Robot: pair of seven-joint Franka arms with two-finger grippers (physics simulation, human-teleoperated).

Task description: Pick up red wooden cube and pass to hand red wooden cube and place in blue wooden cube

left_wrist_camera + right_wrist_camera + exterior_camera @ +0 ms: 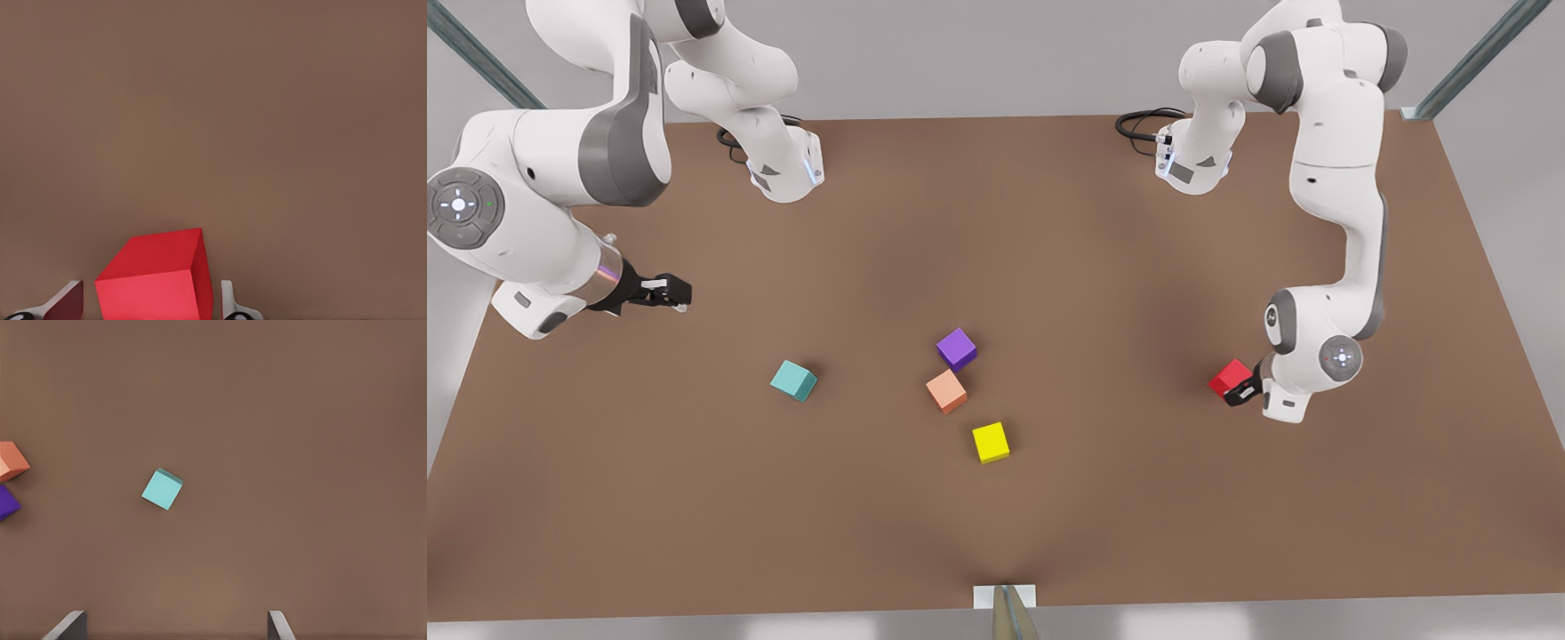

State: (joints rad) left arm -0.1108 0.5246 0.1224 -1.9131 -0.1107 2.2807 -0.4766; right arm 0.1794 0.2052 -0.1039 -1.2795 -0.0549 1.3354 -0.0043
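Clearly, the left gripper (1240, 388), at the front view's right, has its fingers on both sides of the small matte red wooden cube (1231, 377). In the left wrist view the cube (157, 277) sits between the two fingers (227, 300), with a thin gap on one side, so I cannot tell if the grip is already firm. If it is loose, the cube may turn or slip during lifting, because it sits rotated between the fingers.

The right gripper (665, 291) waits wide open and empty at the front view's left, above the brown table (1103, 249). The small teal wooden cube (793, 380), the goal, lies about 4 o'clock from it and shows in its wrist view too (162, 489).

Between the two grippers stand a purple cube (957, 348), a pale orange cube (946, 391) touching it, and a yellow cube (991, 442). A low passing path could hit them. The far half of the table is open. The red cube is well apart from every table edge.
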